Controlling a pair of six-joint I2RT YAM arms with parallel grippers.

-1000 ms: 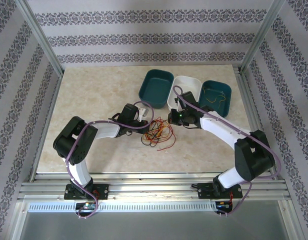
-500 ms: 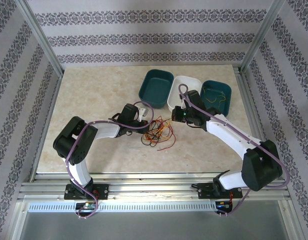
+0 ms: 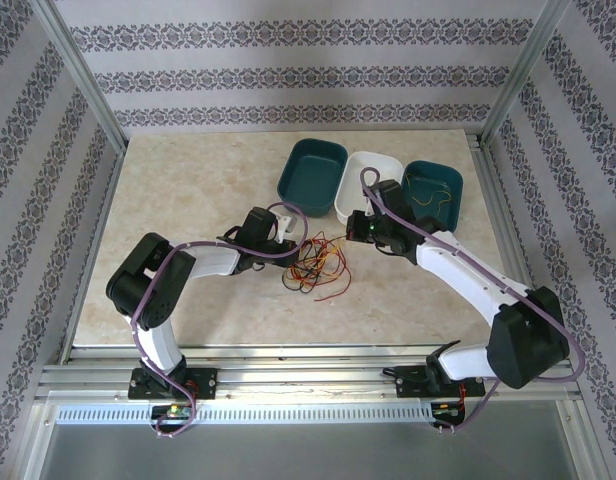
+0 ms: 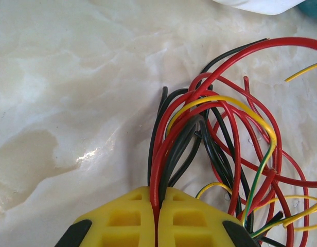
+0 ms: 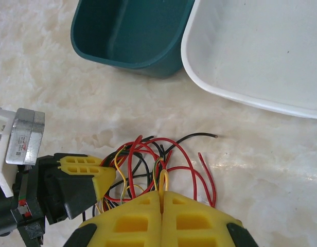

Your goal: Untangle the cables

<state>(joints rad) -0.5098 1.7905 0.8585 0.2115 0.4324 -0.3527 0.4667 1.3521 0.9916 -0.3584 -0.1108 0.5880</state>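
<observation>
Several cables, red, yellow and black, heaped on the tabletop from above, near a teal bin and a white bin, with the left claw and right claw at either side. From the left wrist: left claw pinched tight on red and black strands (yellow fingers pressed together), other cables fanning out just beyond. From the right wrist: right claw clamped on a thin yellow strand at the heap's near edge, left claw just beside.

Bare tabletop left; bins behind cables
</observation>
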